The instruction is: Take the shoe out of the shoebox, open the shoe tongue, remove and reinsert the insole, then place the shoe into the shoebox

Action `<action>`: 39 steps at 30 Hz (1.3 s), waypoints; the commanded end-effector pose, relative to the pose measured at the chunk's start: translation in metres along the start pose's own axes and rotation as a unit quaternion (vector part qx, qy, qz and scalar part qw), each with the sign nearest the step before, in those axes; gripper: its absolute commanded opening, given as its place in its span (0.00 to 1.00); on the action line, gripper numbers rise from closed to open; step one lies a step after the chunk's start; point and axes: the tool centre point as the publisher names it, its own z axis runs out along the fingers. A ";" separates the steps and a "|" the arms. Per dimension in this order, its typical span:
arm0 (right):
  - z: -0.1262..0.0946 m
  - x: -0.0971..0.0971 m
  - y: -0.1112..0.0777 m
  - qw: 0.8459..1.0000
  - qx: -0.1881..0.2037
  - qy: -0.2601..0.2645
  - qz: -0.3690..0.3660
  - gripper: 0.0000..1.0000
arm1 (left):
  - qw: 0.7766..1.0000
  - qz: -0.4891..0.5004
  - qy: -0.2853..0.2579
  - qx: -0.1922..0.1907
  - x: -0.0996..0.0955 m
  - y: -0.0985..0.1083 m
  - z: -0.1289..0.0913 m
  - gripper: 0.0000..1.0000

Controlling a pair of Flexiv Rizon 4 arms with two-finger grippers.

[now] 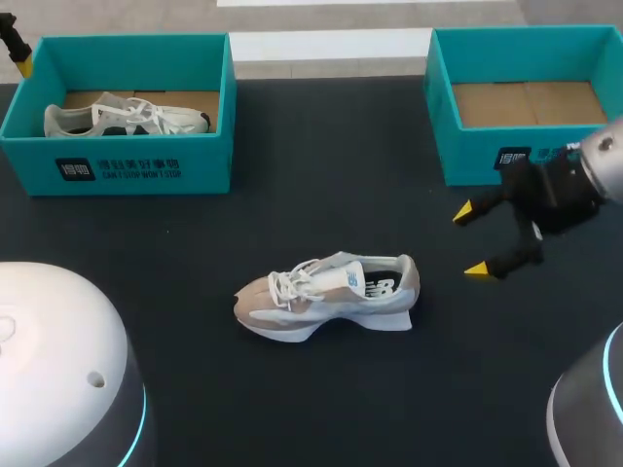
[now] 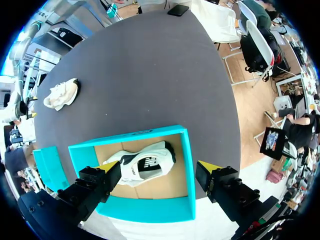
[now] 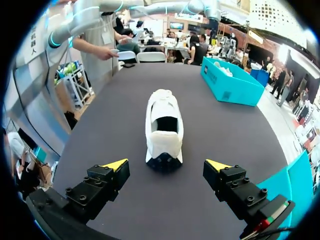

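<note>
A beige and white shoe (image 1: 326, 292) lies on its sole in the middle of the black table, toe to the left. My right gripper (image 1: 475, 241) hangs open to the right of its heel, apart from it. In the right wrist view the shoe (image 3: 164, 125) sits just ahead of the open right gripper (image 3: 166, 165), heel toward it. My left gripper (image 2: 159, 167) hovers open above the left shoebox (image 2: 145, 209), which holds a second white and grey shoe (image 2: 142, 167). In the head view only a bit of the left gripper (image 1: 19, 60) shows at the far left corner.
The teal left shoebox (image 1: 117, 165) stands at the back left with the second shoe (image 1: 122, 119) inside. A second teal shoebox (image 1: 487, 156) at the back right shows only its cardboard floor, close behind my right gripper.
</note>
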 end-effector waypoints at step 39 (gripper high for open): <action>0.093 0.002 -0.023 0.996 -0.092 -0.003 0.020 1.00 | 1.000 0.000 0.001 0.000 0.000 -0.001 0.000 1.00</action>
